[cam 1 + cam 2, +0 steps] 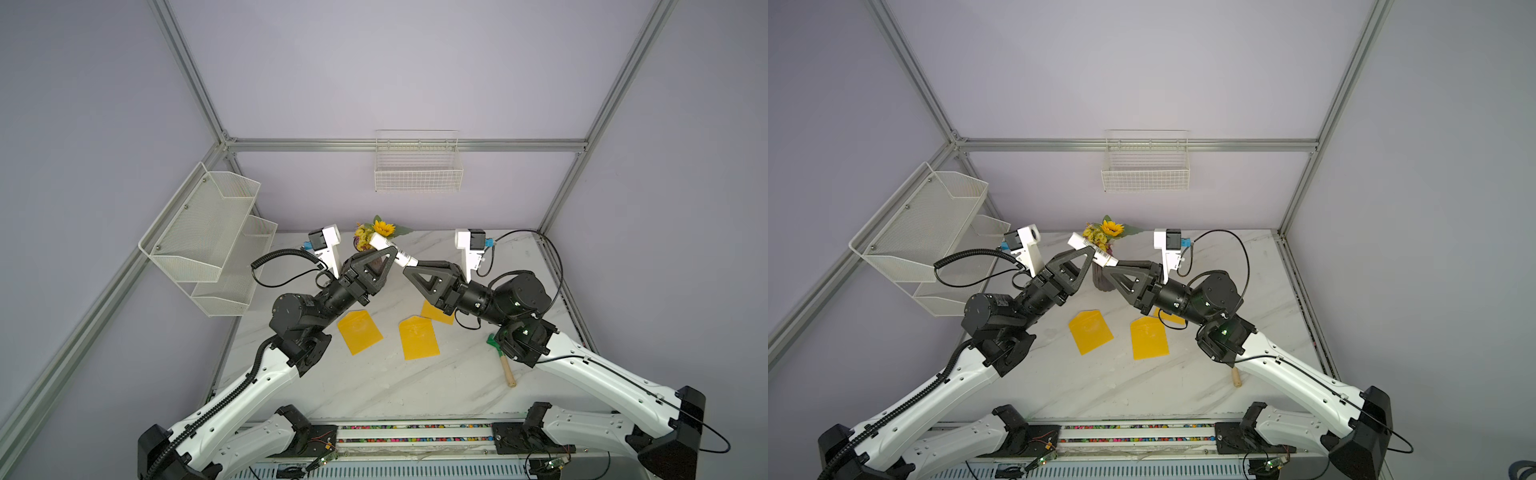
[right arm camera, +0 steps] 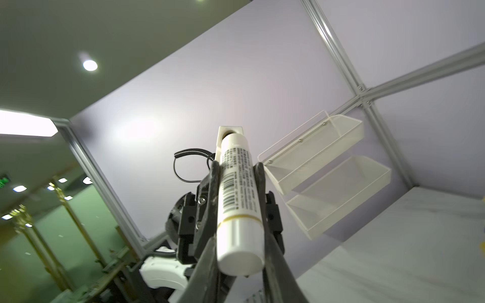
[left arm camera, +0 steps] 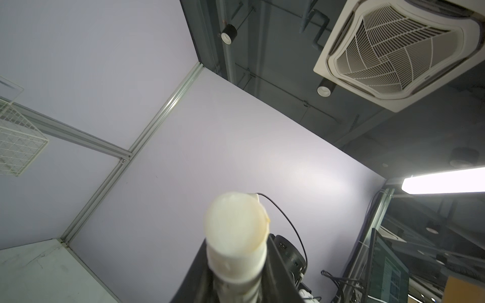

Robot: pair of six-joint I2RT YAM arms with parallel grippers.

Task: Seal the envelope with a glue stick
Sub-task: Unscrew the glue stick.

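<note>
Both arms are raised over the white marble surface and meet in the air above its far half. Between them they hold the small white plastic glue stick, which slants clear of the surface in both top views.

The left gripper is pinched on the stick's printed, barcoded body. In the right wrist view its dark fingers press on either side of the label, and the glue stick runs between them. The right gripper is closed tight on the plain white cap end, with its jaws flanking the cap in the right wrist view. In the left wrist view the stick's rounded opposite end shows close and blurred, rising from between the left gripper's jaws.

Three yellow paper envelopes lie flat on the surface below the grippers. One is nearer the left arm, one is in the middle, and one is partly hidden under the right arm.

A green rake with a wooden handle lies beside the right arm's elbow. A sunflower bouquet stands behind the stick at the back of the surface. A white two-tier mesh shelf hangs on the left wall and a white wire basket on the back wall.
</note>
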